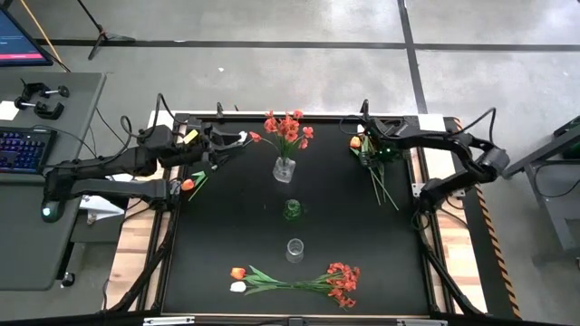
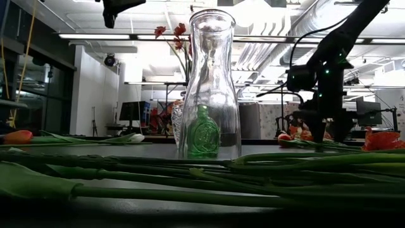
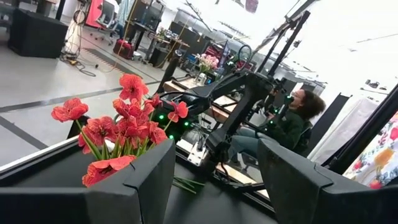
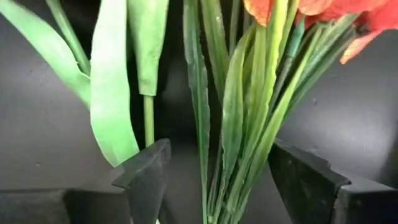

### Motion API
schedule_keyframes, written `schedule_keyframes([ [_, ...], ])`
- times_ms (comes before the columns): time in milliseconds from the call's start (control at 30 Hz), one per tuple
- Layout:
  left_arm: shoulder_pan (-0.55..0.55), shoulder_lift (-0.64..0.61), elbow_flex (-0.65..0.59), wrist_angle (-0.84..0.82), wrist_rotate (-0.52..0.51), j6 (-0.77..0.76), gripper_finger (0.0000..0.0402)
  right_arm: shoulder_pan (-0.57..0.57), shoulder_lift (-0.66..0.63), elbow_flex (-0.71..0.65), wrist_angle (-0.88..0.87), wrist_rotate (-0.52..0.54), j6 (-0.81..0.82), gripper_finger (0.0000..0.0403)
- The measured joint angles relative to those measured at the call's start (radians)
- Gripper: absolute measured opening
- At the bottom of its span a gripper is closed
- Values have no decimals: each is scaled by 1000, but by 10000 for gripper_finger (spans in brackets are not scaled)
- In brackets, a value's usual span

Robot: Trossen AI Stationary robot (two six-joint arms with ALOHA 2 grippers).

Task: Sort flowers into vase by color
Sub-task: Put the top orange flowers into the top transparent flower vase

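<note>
Red flowers (image 1: 288, 127) stand in a clear vase (image 1: 284, 168) at the table's (image 1: 236, 226) far centre; the green vase (image 1: 292, 210) and a small glass jar (image 1: 294, 249) nearer the front hold nothing. The right gripper (image 1: 365, 145), fingers spread, straddles red flowers (image 1: 376, 167) lying at the far right, gripping nothing. The left gripper (image 1: 237, 139), also released, hovers at far left. More stems (image 1: 294, 281) lie along the front edge.
</note>
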Motion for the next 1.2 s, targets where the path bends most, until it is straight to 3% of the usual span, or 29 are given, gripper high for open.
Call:
schedule_keyframes([
  [167, 0, 0, 0, 2, -2, 7, 215, -1, 45, 5, 0, 22, -29, 249],
  [267, 0, -1, 0, 44, -3, 7, 215, -11, 48, 5, 5, 11, -82, 215],
  [367, 0, -4, 0, 83, -5, 13, 215, -20, 49, 4, -1, -5, -99, 150],
  [500, 0, -6, 0, 94, -5, 24, 215, -23, 47, 3, -6, 5, -116, 29],
  [533, 0, -6, 0, 95, -5, 24, 215, -23, 41, 3, -10, 9, -134, 17],
  [833, 0, -7, 0, 172, -5, 81, 215, -54, -134, 131, -200, 76, -158, 5],
  [1033, 1, -7, 0, 186, -87, 122, 215, -79, -280, 293, -325, 170, -162, 2],
  [1100, 1, -8, 0, 192, -127, 139, 215, -74, -323, 339, -303, 174, -163, 2],
  [1200, 1, -7, 0, 203, -171, 155, 215, -39, -407, 367, -136, 118, -164, 1],
])
